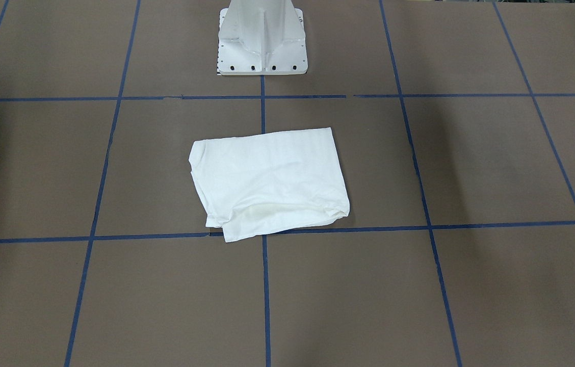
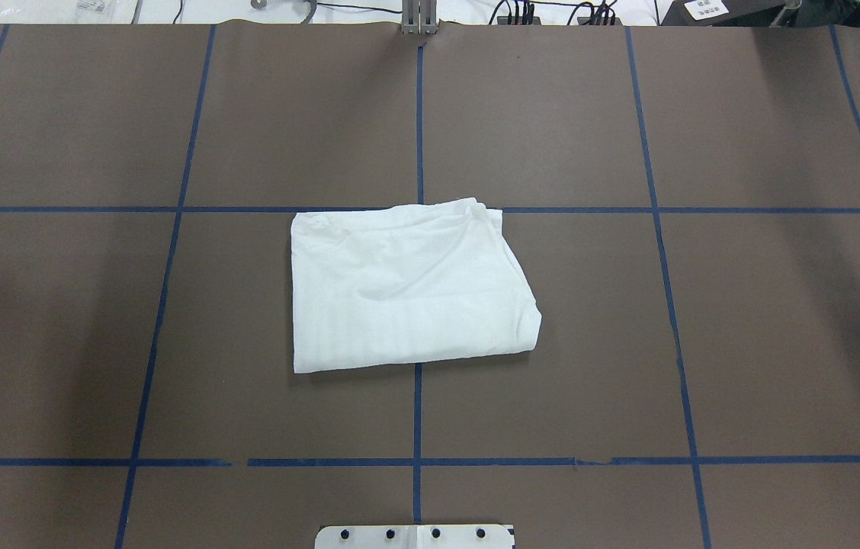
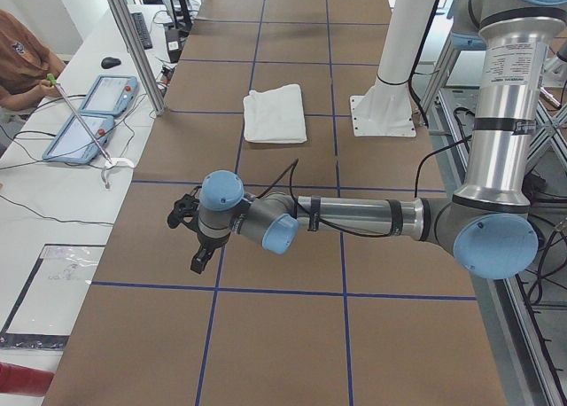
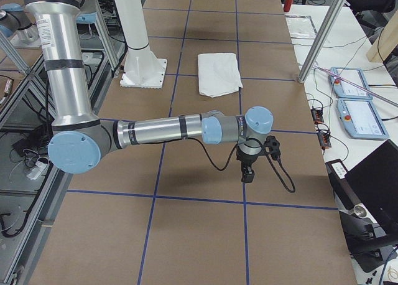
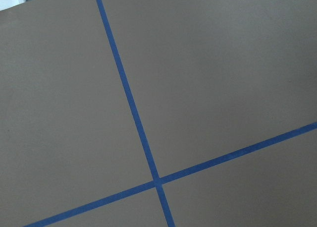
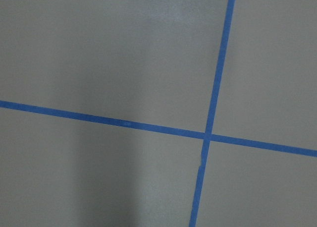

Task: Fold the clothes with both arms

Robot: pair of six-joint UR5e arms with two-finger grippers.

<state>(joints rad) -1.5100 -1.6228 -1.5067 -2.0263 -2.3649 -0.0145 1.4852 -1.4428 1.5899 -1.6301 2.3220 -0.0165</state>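
Note:
The white T-shirt [image 2: 407, 286] lies folded into a compact rectangle at the middle of the brown table; it also shows in the front view [image 1: 269, 181], the left side view [image 3: 275, 113] and the right side view [image 4: 219, 73]. No text or collar shows. My left gripper [image 3: 197, 253] hangs over the table far from the shirt, near the table's left end. My right gripper [image 4: 247, 170] hangs over the table's right end, also far from the shirt. Both show only in side views, and they are open. The wrist views show only bare table and blue tape.
The white metal pedestal [image 1: 262, 38] stands on the table at the near edge. Blue tape lines [image 2: 418, 114] divide the brown table into squares. Tablets [image 3: 93, 113] and an operator [image 3: 22, 56] are beside the table's far side; aluminium posts [image 4: 320, 30] stand at its edge.

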